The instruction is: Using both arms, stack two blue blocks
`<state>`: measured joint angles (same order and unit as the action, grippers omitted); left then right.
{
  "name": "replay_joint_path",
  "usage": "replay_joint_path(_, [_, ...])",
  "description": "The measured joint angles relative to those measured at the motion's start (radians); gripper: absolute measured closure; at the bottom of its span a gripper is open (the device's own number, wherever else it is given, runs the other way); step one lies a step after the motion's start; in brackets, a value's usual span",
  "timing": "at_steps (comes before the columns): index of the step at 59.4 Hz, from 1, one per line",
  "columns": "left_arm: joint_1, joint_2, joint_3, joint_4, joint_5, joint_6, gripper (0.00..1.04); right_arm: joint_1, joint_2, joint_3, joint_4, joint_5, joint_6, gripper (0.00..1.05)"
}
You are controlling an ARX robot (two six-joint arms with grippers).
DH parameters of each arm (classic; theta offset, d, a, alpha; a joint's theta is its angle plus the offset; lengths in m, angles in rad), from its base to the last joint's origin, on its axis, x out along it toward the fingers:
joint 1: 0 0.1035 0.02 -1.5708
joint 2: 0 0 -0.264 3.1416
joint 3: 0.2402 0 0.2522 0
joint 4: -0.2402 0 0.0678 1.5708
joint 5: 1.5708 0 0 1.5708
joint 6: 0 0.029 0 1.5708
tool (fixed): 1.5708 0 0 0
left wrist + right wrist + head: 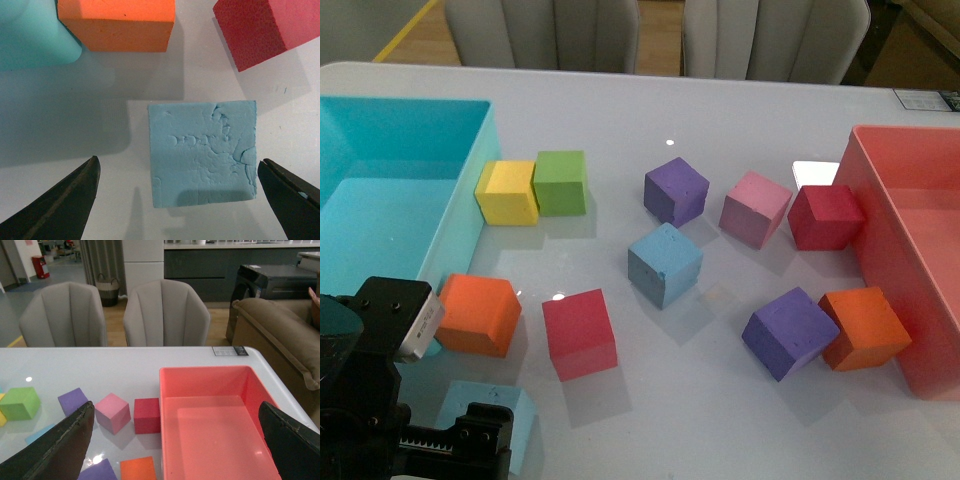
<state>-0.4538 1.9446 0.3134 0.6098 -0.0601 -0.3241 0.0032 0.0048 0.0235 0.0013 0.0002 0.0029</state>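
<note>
Blocks of many colours lie on the white table [740, 110], and the two blue ones are well apart from each other. The first blue block [665, 263] sits near the middle of the table, alone, with a purple cube [675, 190] behind it and a red cube [580, 332] in front of it toward my left. The second blue block [490, 420] is at the near left edge of the front view, in front of an orange cube [478, 314] and close to the corner of the turquoise bin [470, 200]. The black left arm [365, 400] partly hides it.

From the left wrist camera I see this second block from above, flat on the table. The left claw [178, 162] is spread wide, one finger on each side of the block. One finger is just beside the block's edge and the other is farther off. I cannot tell if any finger touches it, and nothing is gripped.

The right claw [176, 406] is also wide open and holds nothing. Its camera looks over the far side of the table, with the pink-red bin [205, 369] between the fingers. A pink cube [112, 412] and a dark red cube [147, 415] stand just beside that bin. A sliver of light blue [40, 432] shows at one finger's edge.
</note>
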Motion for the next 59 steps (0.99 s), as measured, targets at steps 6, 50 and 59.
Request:
replay_joint_path(6, [0.000, 0.015, 0.011, 0.002, -0.001, 0.005, 0.09, 0.000, 0.000, 0.000, 0.000, 0.000, 0.000, 0.09])
replay_joint_path(50, [-0.024, 0.203, 0.130, 0.005, -0.019, 0.012, 0.09, 0.000, 0.000, 0.000, 0.000, 0.000, 0.000, 0.09])
replay_joint_path(59, [-0.033, 0.199, 0.130, -0.013, -0.026, 0.011, 0.17, 0.000, 0.000, 0.000, 0.000, 0.000, 0.000, 0.09])
